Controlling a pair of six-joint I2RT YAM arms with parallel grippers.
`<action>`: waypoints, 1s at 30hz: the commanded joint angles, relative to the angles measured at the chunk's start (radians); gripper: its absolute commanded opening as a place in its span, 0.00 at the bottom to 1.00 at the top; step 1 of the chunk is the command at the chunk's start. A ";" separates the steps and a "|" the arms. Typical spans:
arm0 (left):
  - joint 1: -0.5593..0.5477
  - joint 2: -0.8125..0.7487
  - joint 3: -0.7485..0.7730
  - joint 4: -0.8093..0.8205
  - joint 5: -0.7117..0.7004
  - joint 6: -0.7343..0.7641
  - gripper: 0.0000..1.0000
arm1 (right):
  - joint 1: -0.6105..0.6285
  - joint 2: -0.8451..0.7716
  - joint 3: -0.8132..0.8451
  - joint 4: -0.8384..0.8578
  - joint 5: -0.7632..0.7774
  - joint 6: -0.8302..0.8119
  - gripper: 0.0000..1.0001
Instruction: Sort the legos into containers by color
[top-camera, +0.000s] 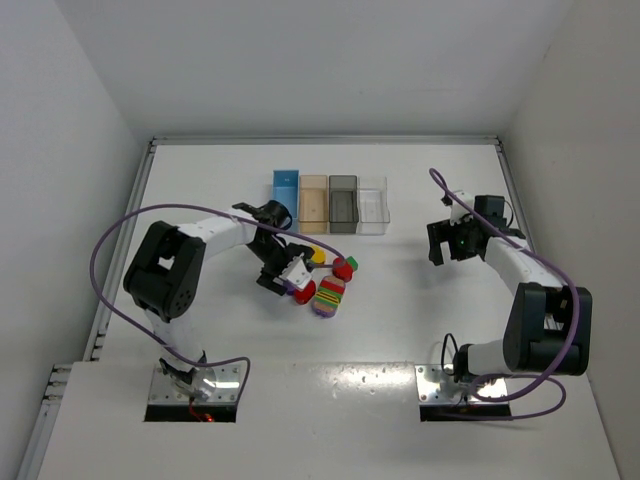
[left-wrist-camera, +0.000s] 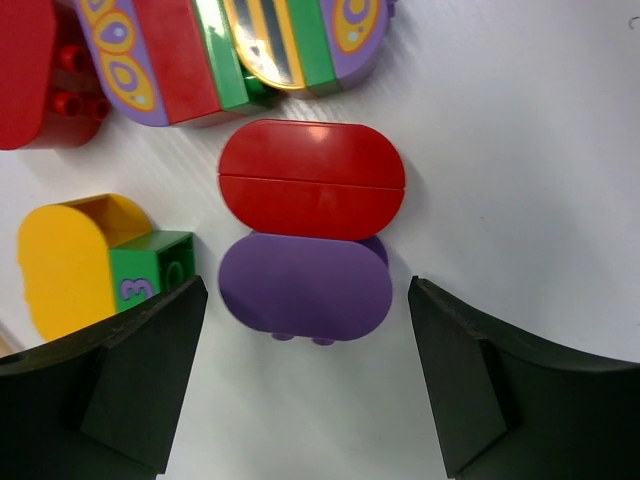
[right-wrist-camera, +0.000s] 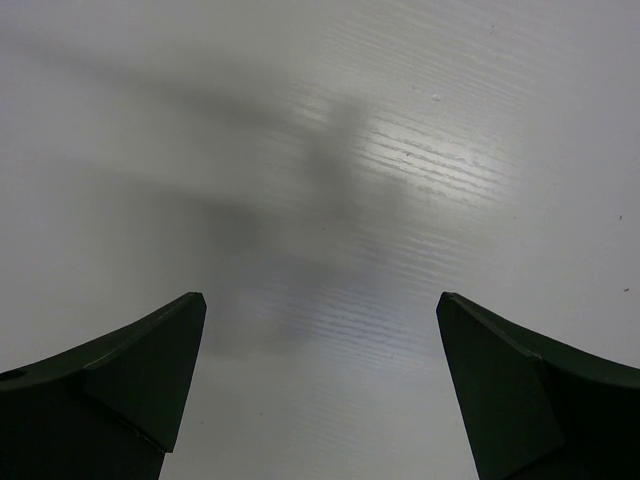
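Legos (left-wrist-camera: 310, 190) look light, hard and slick; my left gripper (left-wrist-camera: 305, 300), jaws apart, flanks the purple brick (left-wrist-camera: 300, 270) at its rounded ends, the place to pinch.

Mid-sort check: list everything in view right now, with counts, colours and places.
Small rectangular open-top plastic bins: four, blue, tan, dark grey, clear; in a row at the table's far middle.
Rounded plastic brick clump: one, red joined to purple; between the left tool's fingers, untouched.
Yellow-and-green plastic brick clump: one; next to that tool's left finger.
Striped plastic brick clump: seemingly one, purple, red, green, yellow; just beyond the red-purple one.
Red plastic brick: one; cut off at the wrist view's left edge.
White table: one.
Left tool: open, over the bricks.
Right tool: open, over bare table.
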 joint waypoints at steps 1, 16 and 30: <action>-0.007 0.005 -0.020 -0.016 0.018 0.037 0.88 | -0.005 0.000 0.000 0.031 0.003 -0.013 0.99; -0.007 0.083 0.038 -0.025 0.018 -0.024 0.80 | -0.024 0.009 0.000 0.031 0.003 -0.013 0.99; -0.017 0.063 0.047 -0.016 0.070 -0.150 0.80 | -0.024 0.047 0.027 0.041 0.003 -0.013 0.99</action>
